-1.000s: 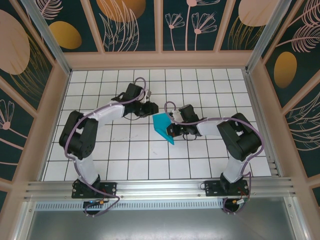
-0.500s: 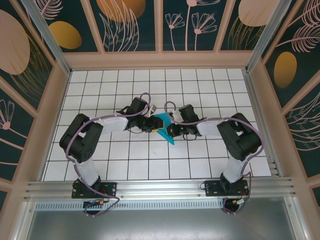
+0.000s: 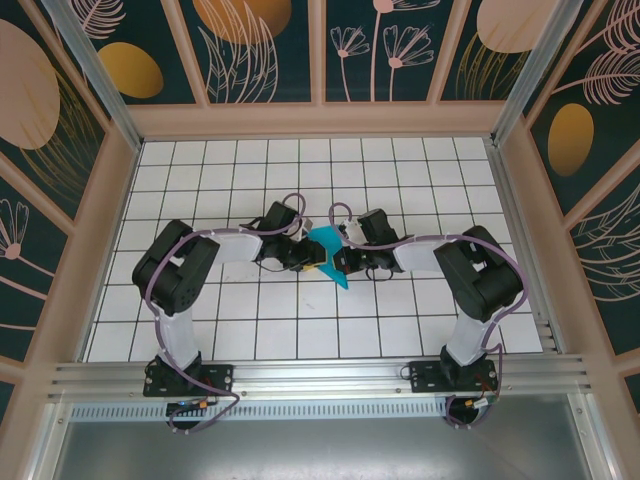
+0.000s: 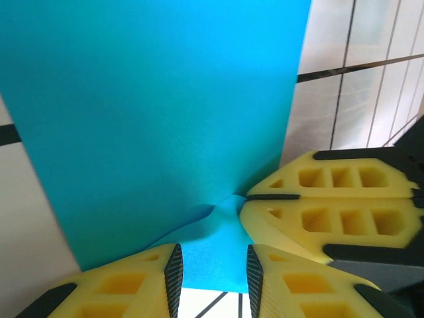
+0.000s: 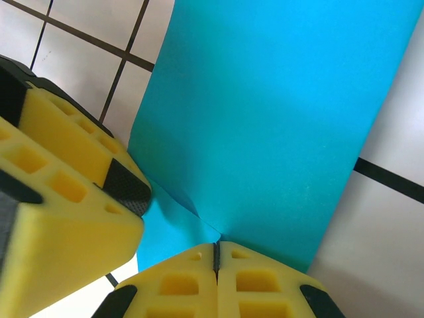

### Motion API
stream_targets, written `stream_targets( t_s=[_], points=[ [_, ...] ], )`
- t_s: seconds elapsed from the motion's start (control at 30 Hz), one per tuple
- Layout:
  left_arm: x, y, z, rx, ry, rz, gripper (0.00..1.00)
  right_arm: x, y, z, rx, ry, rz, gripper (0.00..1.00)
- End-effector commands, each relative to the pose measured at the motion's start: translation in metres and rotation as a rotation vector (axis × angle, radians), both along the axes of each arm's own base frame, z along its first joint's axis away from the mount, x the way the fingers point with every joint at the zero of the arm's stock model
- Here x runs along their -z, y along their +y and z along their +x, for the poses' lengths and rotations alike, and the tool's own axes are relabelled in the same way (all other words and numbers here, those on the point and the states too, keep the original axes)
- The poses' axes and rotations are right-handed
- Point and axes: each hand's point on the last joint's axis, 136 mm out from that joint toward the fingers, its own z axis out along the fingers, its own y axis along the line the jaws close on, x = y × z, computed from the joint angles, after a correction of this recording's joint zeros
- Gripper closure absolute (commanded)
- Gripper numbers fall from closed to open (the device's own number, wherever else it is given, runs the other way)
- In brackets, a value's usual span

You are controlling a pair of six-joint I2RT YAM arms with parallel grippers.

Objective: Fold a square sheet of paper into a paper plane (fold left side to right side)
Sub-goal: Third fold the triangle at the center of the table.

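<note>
Lying near the middle of the white-tiled counter [image 3: 200,320], about midway between its left and right edges, the cyan-blue sheet of paper [image 3: 324,246] was seen from above as a small creased shape with a narrow point turned towards the near edge. It was flanked by both arms, which were reached inward from either side so that their tips almost met over it.

The right hand [image 3: 337,262] was closed on the sheet's right side. In the right wrist view its two yellow fingers were pressed flat together, with the right hand [image 5: 215,248] pinched on the lower edge of the sheet of paper [image 5: 278,119]; a small pucker and a short crease were raised in the paper just at that pinch. One yellow, black-padded finger [image 5: 73,218] of the other arm was seen close beside it, at the paper's left edge.

The left hand [image 3: 312,262] was set against the sheet's left side. In the left wrist view its fingers were held slightly apart, and the lower border of the sheet of paper [image 4: 165,112] was seen in the gap of the left hand [image 4: 213,268], untouched by either pad as far as could be told. Just beyond, the right hand [image 4: 248,197] was shown shut on the same border.

Whether the sheet was lying flat or was lifted off the tiles could not be told.
</note>
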Motion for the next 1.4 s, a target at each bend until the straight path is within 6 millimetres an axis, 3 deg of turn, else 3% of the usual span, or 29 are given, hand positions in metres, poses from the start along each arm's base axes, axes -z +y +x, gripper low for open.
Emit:
stream_targets(
  t_s=[0.0, 0.33, 0.67, 0.83, 1.0, 1.2, 1.37],
  points=[
    [0.020, 0.008, 0.000, -0.003, 0.011, 0.077, 0.66, 0.031, -0.020, -0.011, 0.018, 0.061, -0.106, 1.00],
    [0.059, 0.034, -0.010, -0.010, 0.053, 0.246, 0.66, 0.000, -0.014, 0.002, 0.032, -0.004, -0.069, 0.99],
    [0.071, 0.041, -0.015, -0.011, 0.071, 0.282, 0.66, -0.026, -0.023, 0.009, 0.069, -0.068, -0.079, 0.81],
    [0.069, 0.040, -0.013, -0.012, 0.067, 0.279, 0.66, -0.047, -0.026, 0.000, 0.063, -0.088, -0.048, 0.70],
    [0.065, 0.038, -0.010, -0.014, 0.060, 0.273, 0.66, -0.070, -0.019, -0.022, 0.019, -0.056, 0.061, 0.69],
    [0.065, 0.037, -0.009, -0.015, 0.057, 0.271, 0.66, -0.054, 0.000, -0.052, -0.044, 0.046, 0.102, 0.79],
    [0.065, 0.037, -0.010, -0.013, 0.058, 0.271, 0.66, -0.039, 0.011, -0.055, -0.077, 0.075, 0.072, 0.80]
  ],
)
